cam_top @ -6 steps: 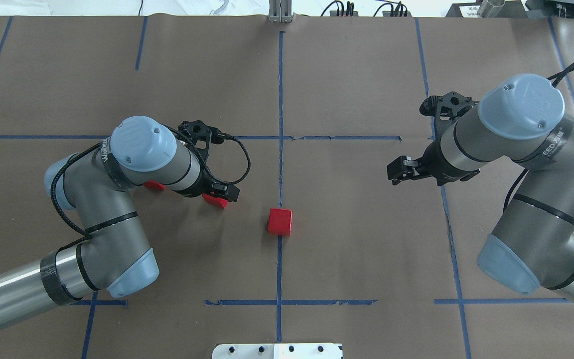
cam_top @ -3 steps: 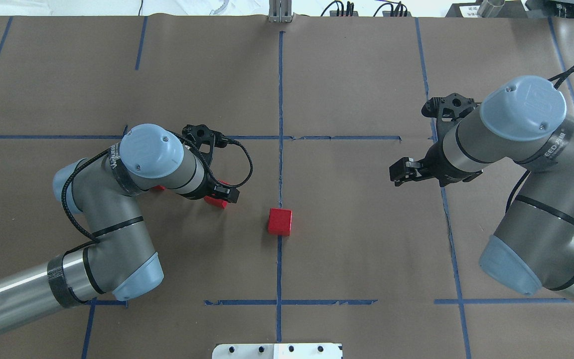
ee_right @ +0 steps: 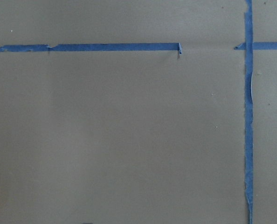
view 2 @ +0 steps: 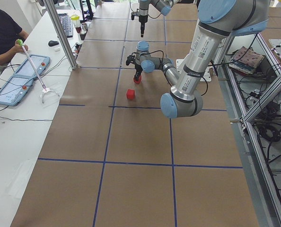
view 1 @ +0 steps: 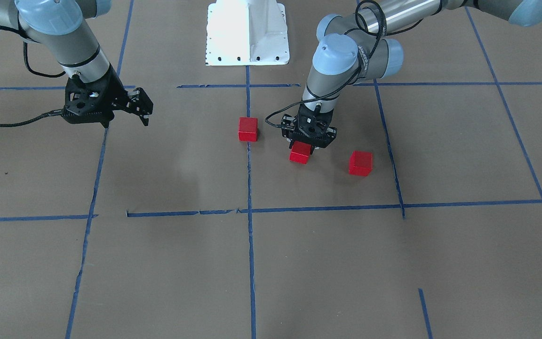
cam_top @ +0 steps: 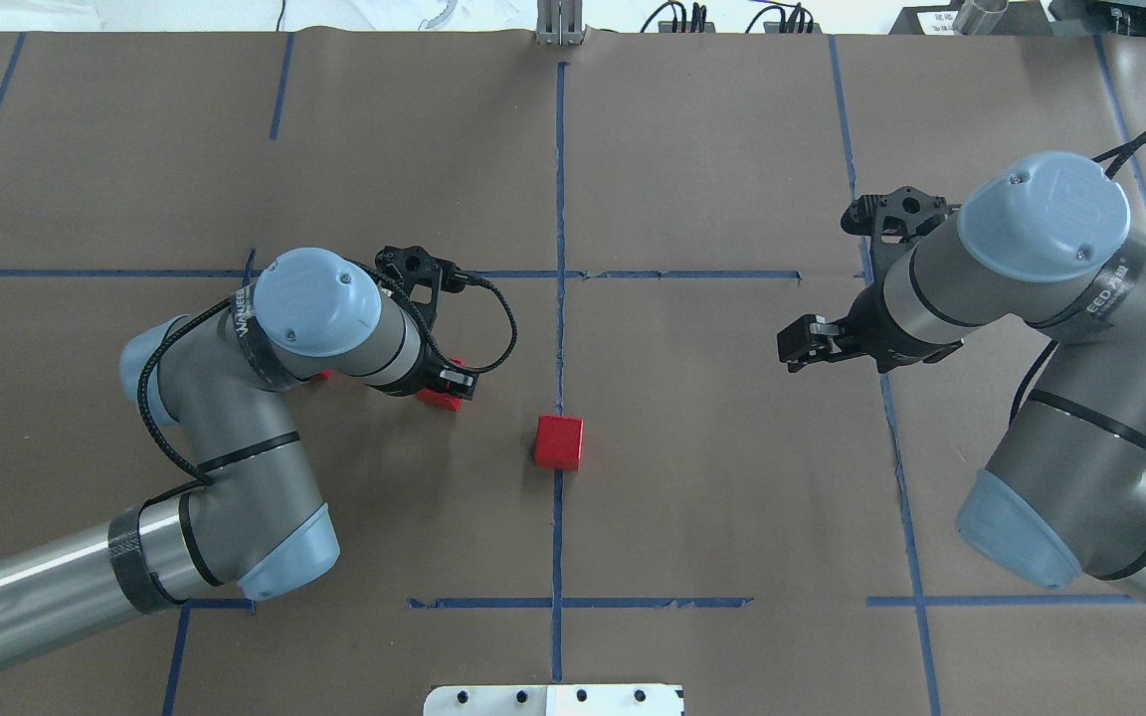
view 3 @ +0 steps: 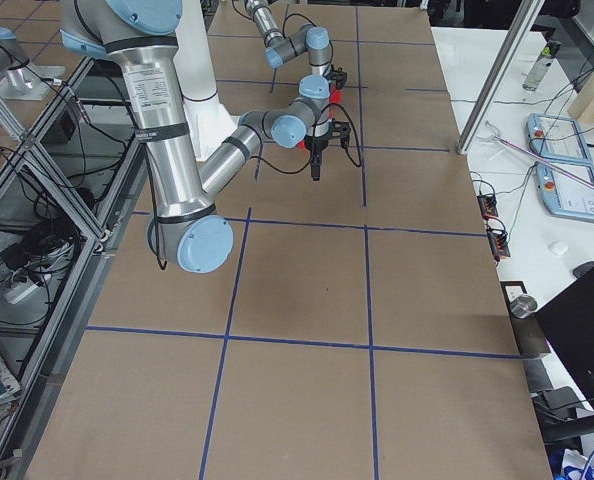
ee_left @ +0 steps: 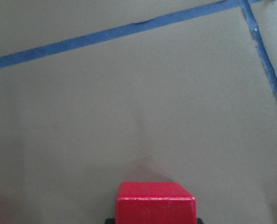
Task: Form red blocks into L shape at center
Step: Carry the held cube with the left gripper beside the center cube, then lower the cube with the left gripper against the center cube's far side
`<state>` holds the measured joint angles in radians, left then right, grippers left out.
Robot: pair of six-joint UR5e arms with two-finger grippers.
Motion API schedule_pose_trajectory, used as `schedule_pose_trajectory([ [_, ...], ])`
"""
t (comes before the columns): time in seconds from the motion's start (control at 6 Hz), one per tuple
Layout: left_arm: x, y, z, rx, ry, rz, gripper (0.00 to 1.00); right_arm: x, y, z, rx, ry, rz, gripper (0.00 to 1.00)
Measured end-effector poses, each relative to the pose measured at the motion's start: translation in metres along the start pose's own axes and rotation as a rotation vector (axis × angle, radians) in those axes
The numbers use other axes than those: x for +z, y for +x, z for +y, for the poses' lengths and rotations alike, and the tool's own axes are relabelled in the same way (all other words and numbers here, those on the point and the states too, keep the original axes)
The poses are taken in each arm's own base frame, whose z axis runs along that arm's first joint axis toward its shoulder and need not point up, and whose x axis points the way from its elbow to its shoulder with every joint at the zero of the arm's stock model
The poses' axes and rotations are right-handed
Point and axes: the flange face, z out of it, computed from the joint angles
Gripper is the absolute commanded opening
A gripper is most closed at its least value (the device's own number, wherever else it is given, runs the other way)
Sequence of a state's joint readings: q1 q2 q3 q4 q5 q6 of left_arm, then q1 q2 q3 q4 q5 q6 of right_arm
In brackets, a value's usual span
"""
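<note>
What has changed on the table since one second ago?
The left gripper, clamped on one small bright-red cube, edged toward the blue centre tape line as its arm swung that way. The red cube on the line, the third red cube and the right gripper stayed.

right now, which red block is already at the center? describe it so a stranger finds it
Follow the long blue tape line down the table's middle. One red block straddles it. The gripped block in the left gripper and the loose block are both off the tape.
</note>
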<state>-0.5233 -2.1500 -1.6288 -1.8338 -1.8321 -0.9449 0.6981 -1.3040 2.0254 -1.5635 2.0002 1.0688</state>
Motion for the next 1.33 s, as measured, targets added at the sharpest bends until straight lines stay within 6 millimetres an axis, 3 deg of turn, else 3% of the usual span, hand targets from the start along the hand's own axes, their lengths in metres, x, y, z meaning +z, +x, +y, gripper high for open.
schedule_pose_trajectory([
  [0.5, -0.003, 0.056, -0.031, -0.145, 0.040, -0.009, 0.00, -0.001, -0.001, 0.000, -0.007, 0.002, -0.003, 0.99],
  [1.0, 0.004, 0.116, -0.017, -0.249, 0.036, -0.046, 0.00, 0.001, -0.001, 0.000, -0.008, 0.002, 0.001, 0.99],
  [1.33, 0.005, 0.138, -0.006, -0.252, 0.029, -0.063, 0.01, 0.002, 0.000, 0.001, -0.007, 0.001, 0.003, 0.99],
])
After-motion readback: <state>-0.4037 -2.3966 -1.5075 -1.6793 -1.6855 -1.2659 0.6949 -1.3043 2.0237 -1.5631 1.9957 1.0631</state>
